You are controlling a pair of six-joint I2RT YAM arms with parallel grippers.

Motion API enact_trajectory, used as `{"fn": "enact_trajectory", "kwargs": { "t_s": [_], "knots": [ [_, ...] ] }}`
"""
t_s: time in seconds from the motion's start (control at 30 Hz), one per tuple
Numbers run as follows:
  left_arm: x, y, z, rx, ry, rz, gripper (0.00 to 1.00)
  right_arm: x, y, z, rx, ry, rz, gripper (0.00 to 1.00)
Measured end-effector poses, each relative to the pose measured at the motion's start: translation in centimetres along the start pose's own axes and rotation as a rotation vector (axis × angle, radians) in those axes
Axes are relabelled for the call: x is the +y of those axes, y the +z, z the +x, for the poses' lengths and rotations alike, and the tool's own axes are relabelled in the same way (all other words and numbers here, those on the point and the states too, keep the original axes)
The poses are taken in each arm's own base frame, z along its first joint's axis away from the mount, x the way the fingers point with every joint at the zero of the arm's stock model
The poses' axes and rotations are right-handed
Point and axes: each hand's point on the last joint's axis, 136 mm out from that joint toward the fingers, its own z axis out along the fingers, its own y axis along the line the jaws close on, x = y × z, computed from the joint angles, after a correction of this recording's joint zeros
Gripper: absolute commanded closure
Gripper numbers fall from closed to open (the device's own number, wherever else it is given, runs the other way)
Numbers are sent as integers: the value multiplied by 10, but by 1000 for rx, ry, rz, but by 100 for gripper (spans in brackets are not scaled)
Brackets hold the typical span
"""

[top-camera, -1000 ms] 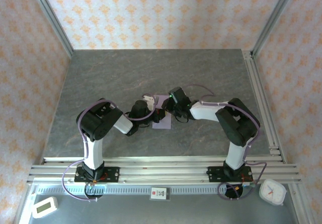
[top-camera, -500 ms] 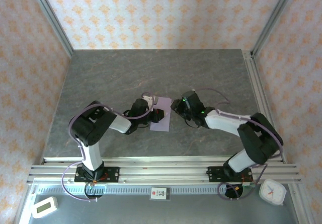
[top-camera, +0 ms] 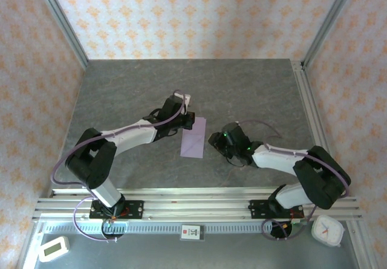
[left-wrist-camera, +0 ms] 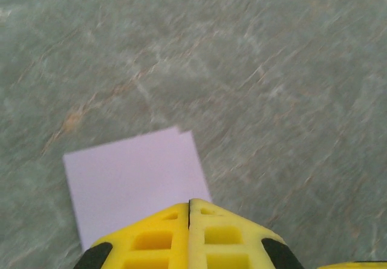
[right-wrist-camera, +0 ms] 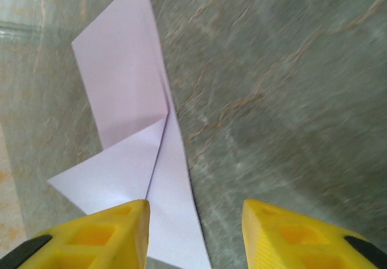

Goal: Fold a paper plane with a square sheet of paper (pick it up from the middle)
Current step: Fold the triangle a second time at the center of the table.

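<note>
1. The left gripper [left-wrist-camera: 189, 211] has its yellow fingers pressed flat together with nothing between them. In the left wrist view they sit at the bottom edge of the frame and overlap the near edge of the sheet of paper [left-wrist-camera: 130, 181]. I cannot tell whether they touch it.
2. The right gripper [right-wrist-camera: 195, 211] is spread and holds nothing. One yellow finger [right-wrist-camera: 91, 236] is at the lower left and the other at the lower right, with the near end of the sheet and bare table between them.
3. From above, the sheet [top-camera: 193, 137] lies flat near the middle of the table [top-camera: 121, 87] as a narrow lilac strip. The left gripper [top-camera: 190, 121] is at its upper-left corner, and the right gripper [top-camera: 213, 139] is just off its right edge.
4. Bare grey table surrounds the sheet. It is widest towards the top of the frame, up to the papered walls, and broad to the left and right. The metal rails [top-camera: 193, 196] along the bottom are nearer.
5. The right wrist view shows what the overhead view does not: a triangular flap folded over, a crease along the sheet's length, and two layers slightly offset at the far tip. The left wrist view shows a similar offset of layers at the far corner.
6. Counted, there are one sheet, two arms and two grippers. A white clock [top-camera: 327, 230] at the lower right and a small white device [top-camera: 53, 248] at the lower left sit below the rails, well apart from the sheet.
</note>
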Motion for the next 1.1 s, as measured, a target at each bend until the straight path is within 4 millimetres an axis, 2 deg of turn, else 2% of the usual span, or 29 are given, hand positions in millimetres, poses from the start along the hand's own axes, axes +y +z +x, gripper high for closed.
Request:
{"fn": "enact_trajectory", "kwargs": {
  "t_s": [0.17,0.27,0.4,0.57,0.87,1.1],
  "knots": [
    [0,-12,15,35,47,-14,100,1,6,20,40,11,8,56],
    [-6,-19,20,34,71,1,100,0,7,26,46,26,14,55],
    [-13,-18,34,55,95,15,100,0,9,30,50,37,20,54],
    [-9,-4,58,102,113,-12,100,3,11,30,48,42,25,54],
    [35,29,93,184,118,-197,100,13,15,36,67,26,23,53],
    [39,39,82,121,84,-196,100,12,24,47,101,8,60,53]
  ]
}}
